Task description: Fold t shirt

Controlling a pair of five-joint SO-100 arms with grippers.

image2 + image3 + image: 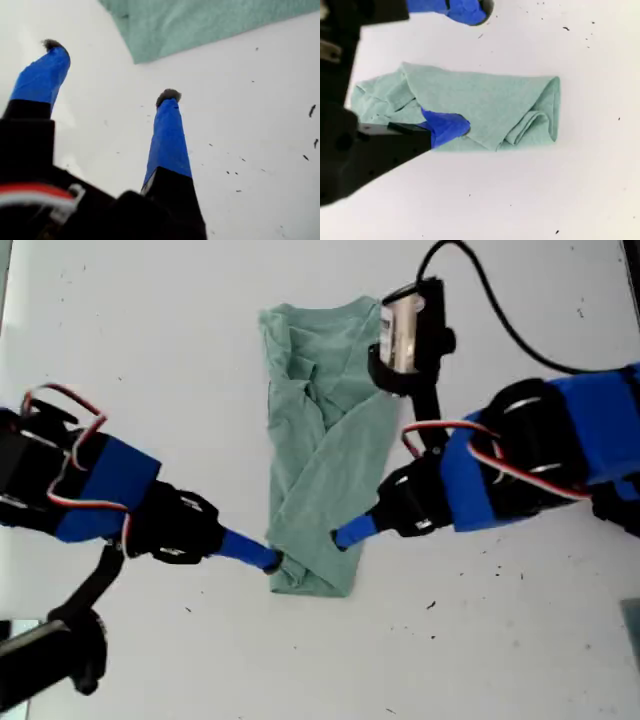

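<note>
T shirt: folded into a strip mid-tabletop, long axis running top to bottom in the exterior view. My first gripper: released, jaws spread, the strip's lower corner just ahead. My second gripper: one finger over the cloth, jaws open.

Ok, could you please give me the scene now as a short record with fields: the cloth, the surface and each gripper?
cloth: t shirt, pale green, folded into a long narrow strip, most wrinkled at the end toward the exterior view's top
surface: white table with small dark specks
my first gripper: open, holding nothing, pointed at a corner of the strip from the exterior view's left
my second gripper: reaches in from the exterior view's right; one blue finger lies on the cloth; open
</note>
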